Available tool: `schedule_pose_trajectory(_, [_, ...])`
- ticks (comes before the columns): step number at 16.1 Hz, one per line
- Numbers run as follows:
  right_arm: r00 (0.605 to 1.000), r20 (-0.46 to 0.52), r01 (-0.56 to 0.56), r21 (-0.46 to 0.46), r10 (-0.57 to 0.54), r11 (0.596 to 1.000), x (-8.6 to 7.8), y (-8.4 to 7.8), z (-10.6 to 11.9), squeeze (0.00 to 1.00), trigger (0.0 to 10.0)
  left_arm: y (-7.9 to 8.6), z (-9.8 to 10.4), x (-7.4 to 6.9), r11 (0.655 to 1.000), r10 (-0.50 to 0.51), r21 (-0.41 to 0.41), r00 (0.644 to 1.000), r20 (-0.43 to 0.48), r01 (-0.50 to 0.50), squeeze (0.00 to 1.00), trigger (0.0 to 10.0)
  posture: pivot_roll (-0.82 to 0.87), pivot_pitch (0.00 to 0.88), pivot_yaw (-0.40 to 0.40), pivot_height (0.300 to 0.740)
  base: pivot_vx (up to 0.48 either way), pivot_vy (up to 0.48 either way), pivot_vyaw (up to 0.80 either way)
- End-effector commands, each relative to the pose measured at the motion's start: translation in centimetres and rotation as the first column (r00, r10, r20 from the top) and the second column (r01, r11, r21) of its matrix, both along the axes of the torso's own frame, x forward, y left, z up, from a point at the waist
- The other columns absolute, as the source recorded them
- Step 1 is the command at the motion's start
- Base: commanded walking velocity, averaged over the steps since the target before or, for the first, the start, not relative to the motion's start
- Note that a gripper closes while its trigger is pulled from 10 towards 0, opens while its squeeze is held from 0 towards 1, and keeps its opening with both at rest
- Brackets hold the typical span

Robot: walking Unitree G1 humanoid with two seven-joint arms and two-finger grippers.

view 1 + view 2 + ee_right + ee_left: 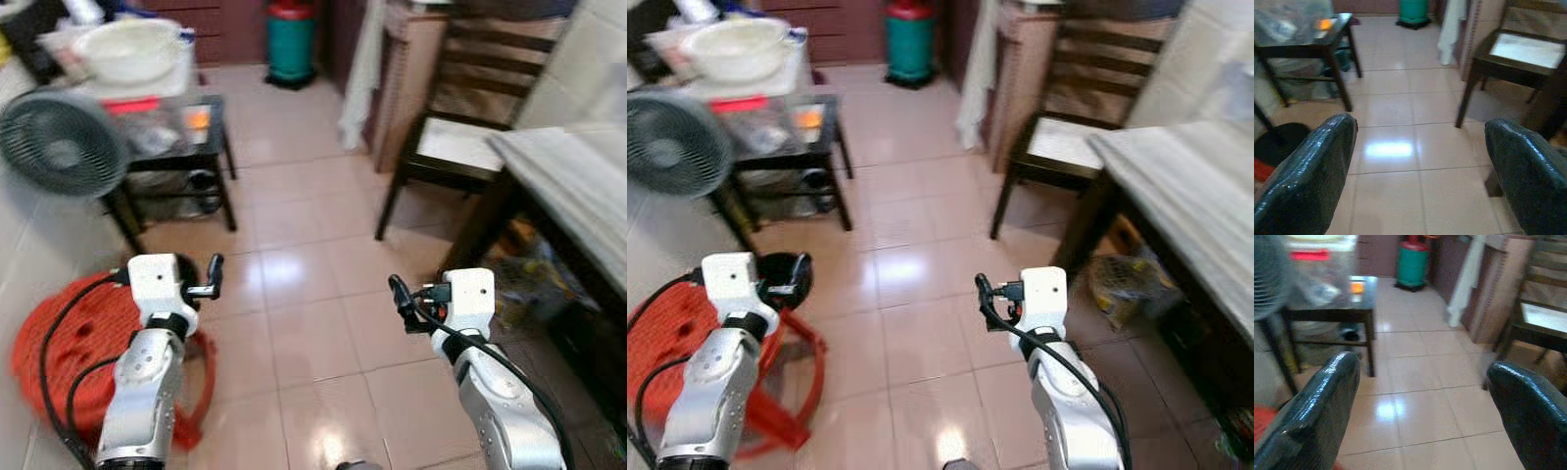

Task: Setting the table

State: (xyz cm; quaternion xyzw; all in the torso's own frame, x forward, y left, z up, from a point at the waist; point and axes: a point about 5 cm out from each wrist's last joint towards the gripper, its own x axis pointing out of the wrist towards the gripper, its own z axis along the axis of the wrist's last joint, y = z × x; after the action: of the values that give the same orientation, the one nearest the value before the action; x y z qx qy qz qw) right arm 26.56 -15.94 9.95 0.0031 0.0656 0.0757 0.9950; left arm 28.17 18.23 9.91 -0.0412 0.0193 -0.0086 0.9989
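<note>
The dining table (pixel 573 181) with a pale marble top stands at the right edge, and a dark wooden chair (pixel 460 147) with a light seat is pushed near its far end. Both my arms are raised over the tiled floor, well short of the table. My left gripper (pixel 212 277) is open with nothing between its fingers (pixel 1327 401). My right gripper (pixel 399 294) is also open and empty, its pads (pixel 1312 171) wide apart. No tableware lies on the visible part of the table top.
A black side table (pixel 211 147) at the left carries a white basin (pixel 127 47) and clutter. A grey fan (pixel 59 142) and a red plastic stool (pixel 54 362) sit at my left. A green cylinder (pixel 291 44) and a hanging white cloth (pixel 362 69) stand further back.
</note>
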Motion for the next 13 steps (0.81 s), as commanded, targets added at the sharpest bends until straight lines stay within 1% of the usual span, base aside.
schedule_pose_trajectory(1, [0.999,0.037,0.008,-0.005,-0.008,1.0,-0.1,-0.09,0.77,0.0,10.0,-0.44,0.12,-0.15,0.999,-0.032,0.002,0.999,0.006,0.032,0.0,10.0,-0.2,0.126,0.005,0.74,0.3,0.0,-0.77])
schedule_pose_trajectory(7, [0.999,0.046,0.014,-0.003,-0.014,1.0,-0.01,-0.05,0.94,0.0,10.0,-0.46,0.24,-0.11,0.999,-0.045,0.004,0.999,0.011,0.045,0.0,10.0,-0.2,0.125,0.008,0.74,0.35,0.0,-0.79])
schedule_pose_trajectory(13, [0.999,0.046,0.014,-0.008,-0.014,1.0,-0.08,0.01,0.94,0.0,10.0,-0.62,-0.06,-0.26,0.998,-0.064,0.008,0.998,-0.002,0.064,0.0,10.0,-0.2,0.124,0.008,0.74,0.316,0.0,-0.79])
